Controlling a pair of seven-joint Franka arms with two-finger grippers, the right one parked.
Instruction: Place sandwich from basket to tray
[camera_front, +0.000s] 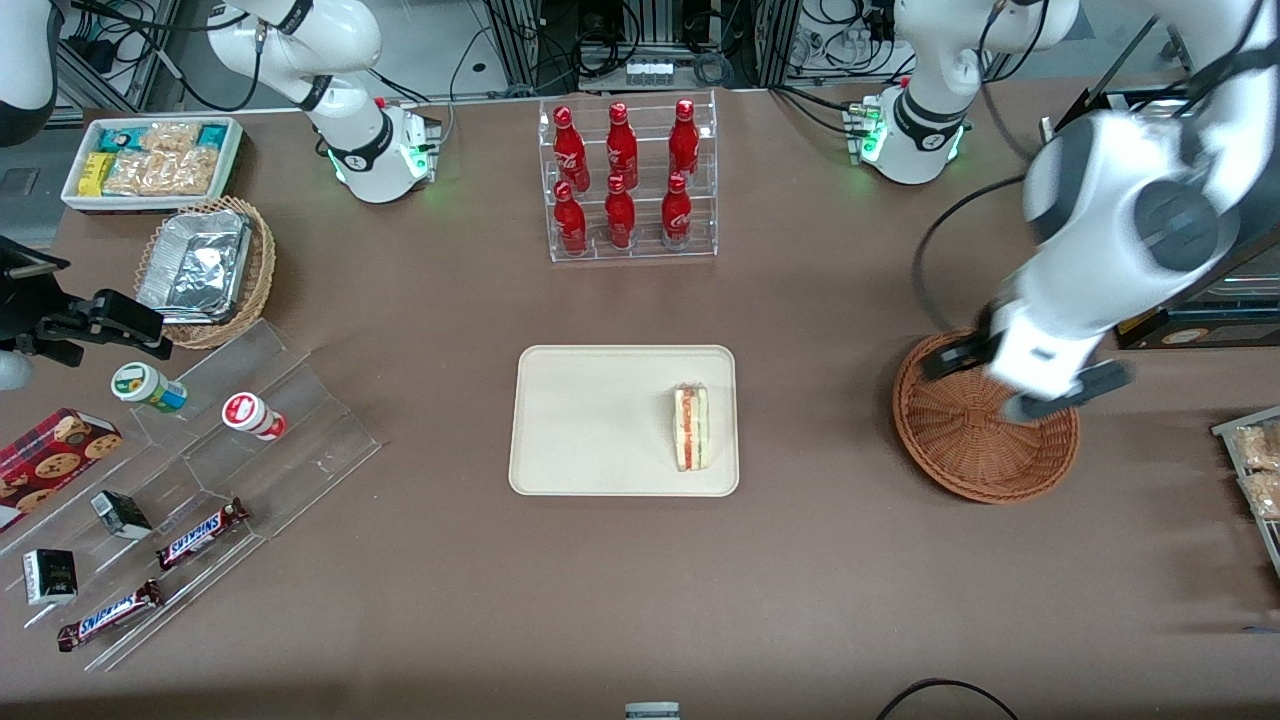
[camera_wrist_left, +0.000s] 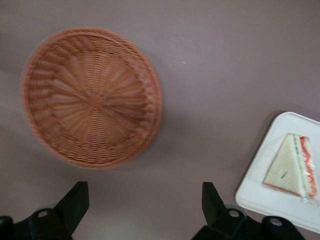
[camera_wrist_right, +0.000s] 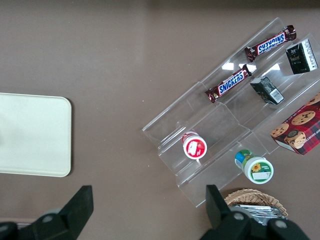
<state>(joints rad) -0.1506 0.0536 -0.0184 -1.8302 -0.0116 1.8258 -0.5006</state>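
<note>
On the tray, the sandwich stands upright, so delivery looks complete.
Above the empty basket, the gripper hovers, fingers wide, holding nothing.

reddish-brown woven basket, cream tray

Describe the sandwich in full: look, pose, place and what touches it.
The sandwich is a small triangular wedge of pale cream bread with red and green filling layers along one edge, seemingly in clear wrap. It stands on the cream tray, near the tray's short edge toward the working arm's end, and nothing else touches it. The woven basket holds nothing. The gripper, open and holding nothing, hangs above the basket, apart from the sandwich.
</note>
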